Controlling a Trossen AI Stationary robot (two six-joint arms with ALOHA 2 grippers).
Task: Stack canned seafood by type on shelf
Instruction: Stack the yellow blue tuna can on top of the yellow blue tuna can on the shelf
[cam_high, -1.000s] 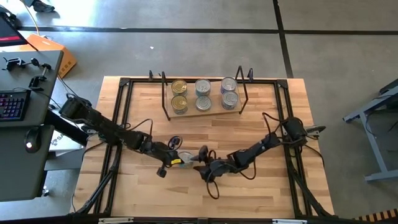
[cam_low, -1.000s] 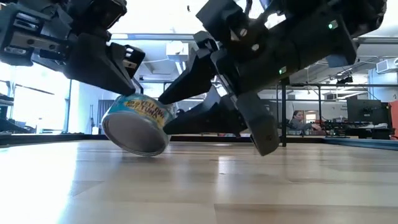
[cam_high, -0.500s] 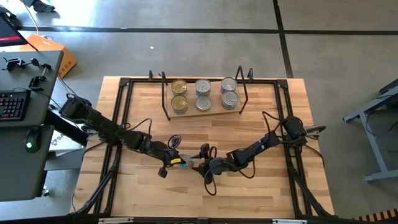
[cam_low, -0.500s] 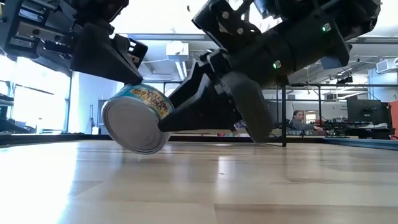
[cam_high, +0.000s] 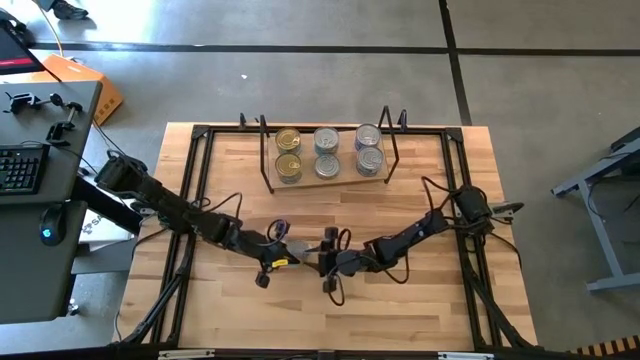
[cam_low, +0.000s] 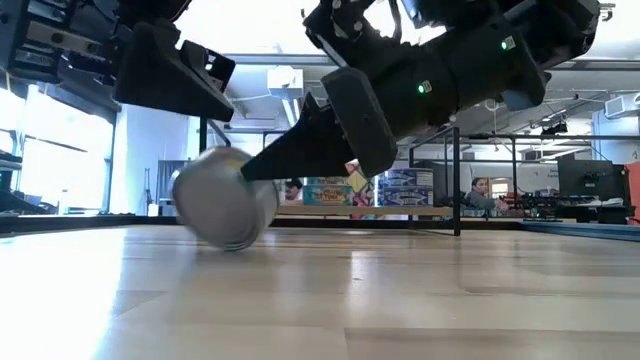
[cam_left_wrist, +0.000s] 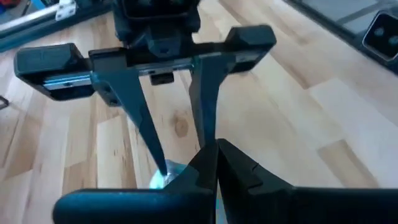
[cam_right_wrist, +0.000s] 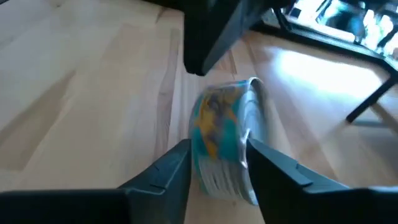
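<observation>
Left gripper: lower centre-left of the high view, tip at the can; whether its fingers are apart or closed cannot be told.

Can: small round tin, teal label with yellow and orange print, plain silver end. Tipped on its edge at the lower middle of the high view, between the two grippers. In the low view it sits left of centre, its silver end facing the camera and its rim touching the table.

Right gripper: just right of the can in the high view, fingers closing on either side of it.

Shelf: light wood board with black wire ends, upper centre of the high view. Holds canned seafood in three columns: gold lids at left, silver lids in the middle and at right.
</observation>
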